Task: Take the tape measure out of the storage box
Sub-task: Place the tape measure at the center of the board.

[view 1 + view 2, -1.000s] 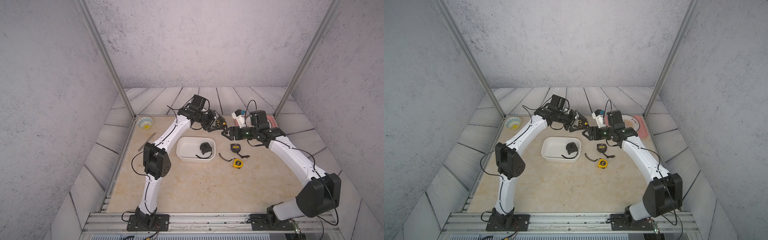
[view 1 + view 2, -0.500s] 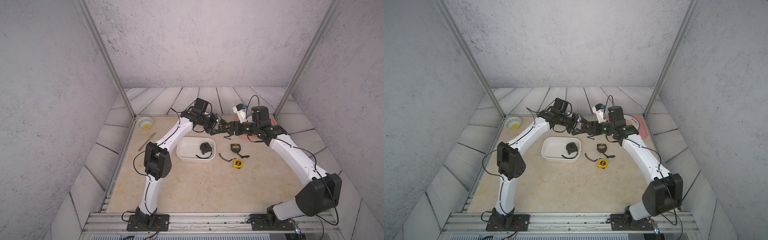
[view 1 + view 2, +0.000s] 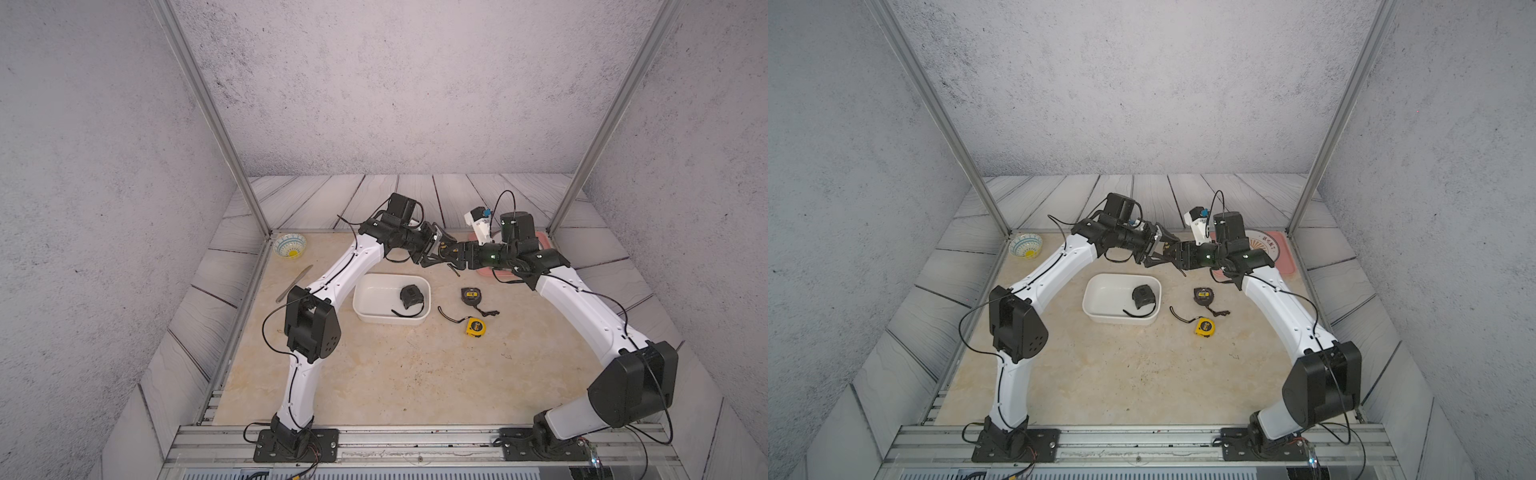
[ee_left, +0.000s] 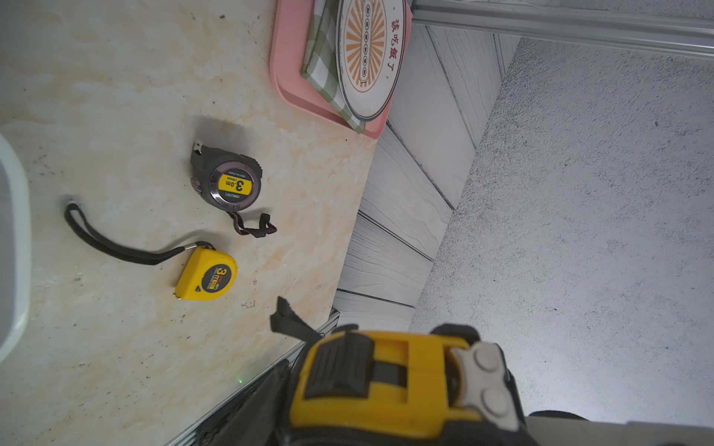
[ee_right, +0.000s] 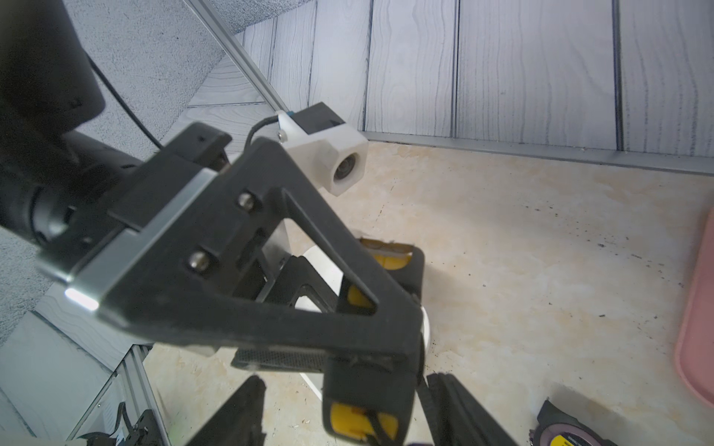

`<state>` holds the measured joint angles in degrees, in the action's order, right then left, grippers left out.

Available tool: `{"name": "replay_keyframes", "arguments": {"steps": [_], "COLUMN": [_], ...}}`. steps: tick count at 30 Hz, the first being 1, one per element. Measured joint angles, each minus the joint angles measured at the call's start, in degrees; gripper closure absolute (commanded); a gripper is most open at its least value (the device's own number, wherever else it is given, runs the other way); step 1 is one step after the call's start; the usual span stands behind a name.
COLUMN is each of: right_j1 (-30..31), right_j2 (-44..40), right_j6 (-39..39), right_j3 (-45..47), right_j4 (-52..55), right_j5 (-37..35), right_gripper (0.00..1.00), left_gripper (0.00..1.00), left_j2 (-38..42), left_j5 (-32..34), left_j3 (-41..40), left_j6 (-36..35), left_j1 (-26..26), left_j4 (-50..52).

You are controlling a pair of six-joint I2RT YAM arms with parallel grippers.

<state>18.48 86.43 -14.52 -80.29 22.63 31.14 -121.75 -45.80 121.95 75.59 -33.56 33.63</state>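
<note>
Left end effector (image 3: pixel 445 252): was clamped on a chunky yellow-and-black plastic tape measure (image 4: pixel 378 386) and held it in the air.
Right end effector (image 5: pixel 345 382): faced the left one from the right. Its black fingers (image 5: pixel 247 409) were spread to either side of the same tape measure, with a clear gap at one finger, so it had no grip.
Held tape measure: hung above the table just beyond the far right corner of the box and outside it. Its black wrist strap (image 3: pixel 455 270) dangled below.
Storage box: the white rounded-rectangular plastic storage box (image 3: pixel 374 297) stood on the beige marbled table (image 3: pixel 395 374), slightly left of centre.
Inside the box: a black tape measure (image 3: pixel 410 297) lay at the right end, with its strap curled along the near wall.
Right of the box: a dark grey round tape measure with a yellow label (image 4: pixel 232 183) lay farther back. A small yellow tape measure (image 4: pixel 206 276) lay nearer, its black strap stretched toward the box.
Far right corner: a flat pink tray (image 4: pixel 289 77) carried a folded green-checked cloth (image 4: pixel 322 65). A white round plate with an orange sunburst (image 4: pixel 365 58) rested on the cloth.
Far left corner: a small patterned round bowl (image 3: pixel 290 245) sat there. A slim silver utensil (image 3: pixel 294 282) lay just near of it.
</note>
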Motion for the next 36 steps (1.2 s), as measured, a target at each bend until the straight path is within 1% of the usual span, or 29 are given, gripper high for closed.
{"name": "replay_keyframes", "arguments": {"steps": [4,7,10,13,14,16,17,19,21,22,23,25,28,29,33,36], "right_j1": [0.0,0.0,0.0,0.0,0.0,0.0,0.1,0.2,0.2,0.2,0.2,0.2,0.2,0.2,-0.5,-2.1], "right_j2": [1.3,2.2,2.4,2.4,2.4,2.4,2.4,2.4,2.4,2.4,2.4,2.4,2.4,2.4,1.8,-0.5], "right_j6": [-0.4,-0.4,-0.4,-0.6,0.0,0.9,0.9,0.9,0.9,1.0,1.0,1.0,0.1,-0.1,-1.9,-3.7], "right_j3": [0.0,0.0,0.0,0.0,0.0,0.0,0.0,0.0,0.0,0.0,0.0,0.0,0.0,0.0,0.5,2.9], "right_j4": [-0.5,-0.5,-0.6,-0.7,-0.9,-0.9,-0.9,-0.8,-0.8,-0.8,-0.8,-0.9,-0.8,-0.6,-0.6,0.1], "right_j5": [-0.1,-0.1,-0.1,-0.3,-0.5,-1.7,-2.3,-2.8,-3.1,-3.3,-3.5,-3.8,-4.4,-4.7,-5.9,-6.3], "right_gripper": [0.39,0.41,0.46,0.61,0.68,0.79,0.84,0.9,0.93,0.94,0.94,0.95,0.95,0.95,0.95,0.95], "left_gripper": [1.0,1.0,1.0,1.0,1.0,1.0,0.98,0.9,0.66,0.52,0.42,0.26,0.06,0.01,0.02,0.02], "left_j2": [0.1,0.3,0.3,0.3,0.3,0.3,0.4,0.4,0.4,0.4,0.4,0.4,0.4,0.4,0.8,1.0], "left_j5": [-0.3,-0.8,-1.2,-1.6,-1.5,-0.9,-1.0,-1.0,-1.0,-1.0,-1.0,-1.0,-1.8,-2.1,-2.9,-3.3], "left_j3": [-0.4,-1.0,-1.2,-1.1,-1.2,-1.4,-1.5,-1.8,-2.0,-2.0,-2.0,-2.1,-2.4,-2.6,-3.8,-4.6], "left_j6": [0.4,0.8,1.4,1.9,2.2,3.5,3.8,4.2,4.3,4.3,4.3,4.3,4.2,4.4,4.9,4.3], "left_j1": [0.0,-0.1,-0.2,-0.4,-0.4,-0.4,-0.3,-0.3,-0.3,-0.3,-0.3,-0.3,-0.3,-0.3,-0.2,0.1], "left_j4": [-0.7,-1.8,-3.2,-4.0,-4.1,-4.1,-4.2,-4.6,-5.1,-5.2,-5.3,-5.8,-7.7,-8.7,-12.6,-13.5]}}
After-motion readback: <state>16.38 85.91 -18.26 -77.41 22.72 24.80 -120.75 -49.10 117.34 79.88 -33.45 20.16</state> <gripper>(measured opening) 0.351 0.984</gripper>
